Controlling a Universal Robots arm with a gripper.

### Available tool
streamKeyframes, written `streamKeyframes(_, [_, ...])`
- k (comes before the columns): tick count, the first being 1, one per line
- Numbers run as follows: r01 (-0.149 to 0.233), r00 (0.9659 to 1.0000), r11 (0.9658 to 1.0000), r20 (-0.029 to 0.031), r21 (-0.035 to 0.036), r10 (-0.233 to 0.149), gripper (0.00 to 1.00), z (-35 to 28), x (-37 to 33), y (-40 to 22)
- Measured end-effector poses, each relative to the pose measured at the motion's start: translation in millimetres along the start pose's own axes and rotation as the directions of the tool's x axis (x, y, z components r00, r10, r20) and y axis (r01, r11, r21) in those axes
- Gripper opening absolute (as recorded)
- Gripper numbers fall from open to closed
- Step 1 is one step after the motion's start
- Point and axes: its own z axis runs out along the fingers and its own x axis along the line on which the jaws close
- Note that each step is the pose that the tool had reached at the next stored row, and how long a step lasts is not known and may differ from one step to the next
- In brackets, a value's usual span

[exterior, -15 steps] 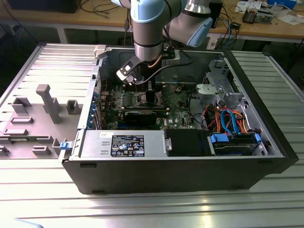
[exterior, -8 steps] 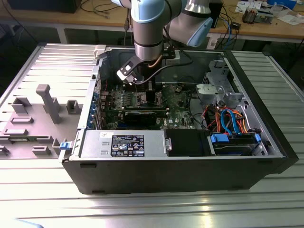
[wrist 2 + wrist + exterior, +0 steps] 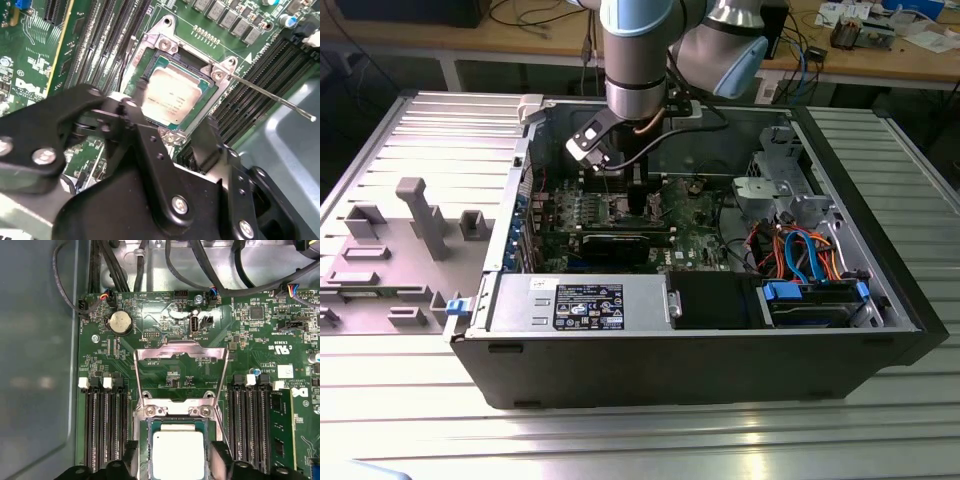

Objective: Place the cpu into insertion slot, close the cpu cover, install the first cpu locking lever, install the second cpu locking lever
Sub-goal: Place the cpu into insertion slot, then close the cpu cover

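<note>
The cpu, a square chip with a silvery top, lies flat in the insertion slot on the green board. The cpu cover, a thin silvery frame, stands swung back and open beyond the slot. My gripper hangs low over the slot and is open. Its black fingers stand on either side of the chip with a small gap to each edge. A thin locking lever sticks out raised from one corner of the slot.
Long black memory slots flank the socket on both sides. Cables and a coin battery lie past the open cover. In the exterior view the case walls, a black card and drive bays surround the board.
</note>
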Motion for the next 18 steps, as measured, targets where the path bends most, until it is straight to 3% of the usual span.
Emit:
streamKeyframes(1, [0.000,1.0000,1.0000,0.0001,0.0081,0.000,0.60,-0.8,-0.1,0.8])
streamKeyframes(5, [0.005,1.0000,0.9999,0.0001,0.0149,-0.005,0.35,-1.6,0.0,2.3])
streamKeyframes(6, [0.004,1.0000,0.9998,0.0000,0.0199,-0.004,0.35,-2.1,0.0,2.8])
streamKeyframes(9, [0.004,1.0000,0.9994,-0.0001,0.0347,-0.004,0.17,-3.8,0.0,4.1])
streamKeyframes(12, [0.012,0.9999,0.9991,-0.0005,0.0411,-0.012,0.11,-4.1,0.0,4.5])
streamKeyframes(13, [0.033,0.9994,0.9985,-0.0017,0.0423,-0.033,0.11,-4.0,0.0,4.8])
streamKeyframes(18, [0.047,0.9989,0.9980,-0.0026,0.0428,-0.047,0.11,-4.0,0.0,4.9])
